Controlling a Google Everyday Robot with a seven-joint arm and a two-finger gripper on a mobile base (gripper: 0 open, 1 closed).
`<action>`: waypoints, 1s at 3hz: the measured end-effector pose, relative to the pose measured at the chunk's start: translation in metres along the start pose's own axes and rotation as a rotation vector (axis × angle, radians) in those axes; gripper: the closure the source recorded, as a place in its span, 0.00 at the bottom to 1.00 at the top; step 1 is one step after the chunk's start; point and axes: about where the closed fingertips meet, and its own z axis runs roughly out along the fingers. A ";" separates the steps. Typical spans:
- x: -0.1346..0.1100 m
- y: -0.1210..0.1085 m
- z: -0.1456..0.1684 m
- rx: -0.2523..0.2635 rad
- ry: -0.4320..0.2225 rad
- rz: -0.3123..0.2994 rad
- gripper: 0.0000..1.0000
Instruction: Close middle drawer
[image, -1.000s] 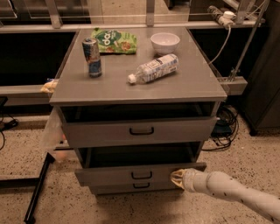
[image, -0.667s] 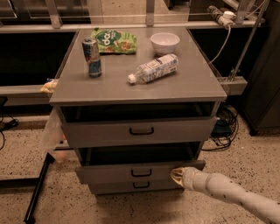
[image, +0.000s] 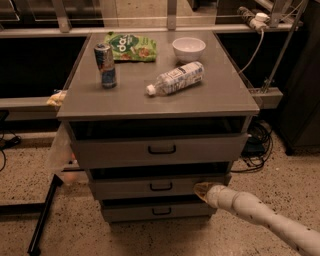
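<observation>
The middle drawer (image: 160, 187) is a wide grey front with a small dark loop handle, in the grey cabinet between a taller drawer above and a narrower one below. A dark gap shows above its front, so it stands a little way out. My gripper (image: 202, 190), on a pale arm that comes in from the lower right, is against the right part of the middle drawer's front.
The top drawer (image: 161, 149) also stands out with a dark gap above it. The bottom drawer (image: 161, 211) sits below. On the cabinet top (image: 225, 100) are a can (image: 105, 65), a lying water bottle (image: 176, 78), a white bowl (image: 188, 48) and a green snack bag (image: 131, 46). Cables (image: 257, 145) lie at the right.
The middle drawer has slid inward, and its front now sits closer to the cabinet. My gripper has moved with it, staying on the right part of the front.
</observation>
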 end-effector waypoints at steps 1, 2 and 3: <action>0.001 -0.002 0.000 0.003 0.001 0.000 1.00; -0.003 0.005 -0.010 -0.061 -0.013 0.020 1.00; -0.011 0.019 -0.037 -0.167 -0.027 0.055 1.00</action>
